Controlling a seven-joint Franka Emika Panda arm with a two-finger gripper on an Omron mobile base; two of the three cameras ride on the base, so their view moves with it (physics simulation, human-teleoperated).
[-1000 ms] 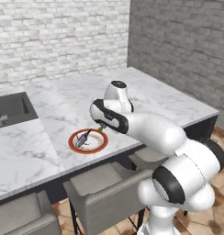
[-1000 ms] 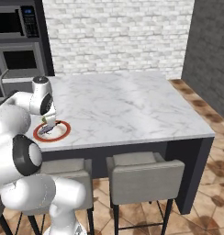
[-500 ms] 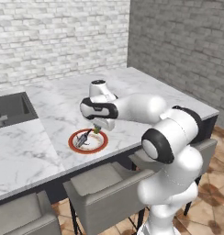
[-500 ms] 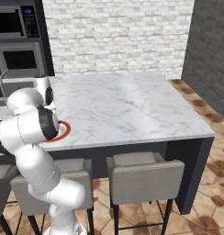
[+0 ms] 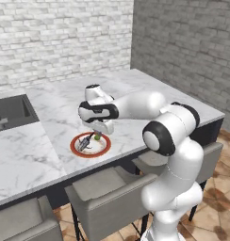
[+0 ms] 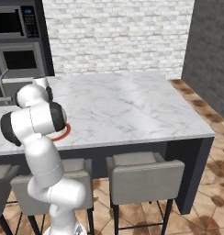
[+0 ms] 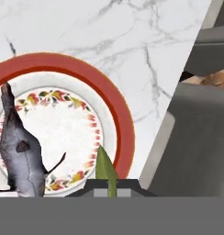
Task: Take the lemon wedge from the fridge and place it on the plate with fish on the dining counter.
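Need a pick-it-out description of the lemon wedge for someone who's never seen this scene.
Start at the long white marble dining counter and find the round white plate with the red-orange rim near its front edge. Above it hangs the two-finger gripper, shut on the tiny yellow-green lemon wedge. Its neighbour, the slim dark grey fish, is longer and lies on the plate.

Glossy white rounded arm (image 5: 173, 141) segments joined by black rings at the joints, ending in a white hand with small dark finger tips.
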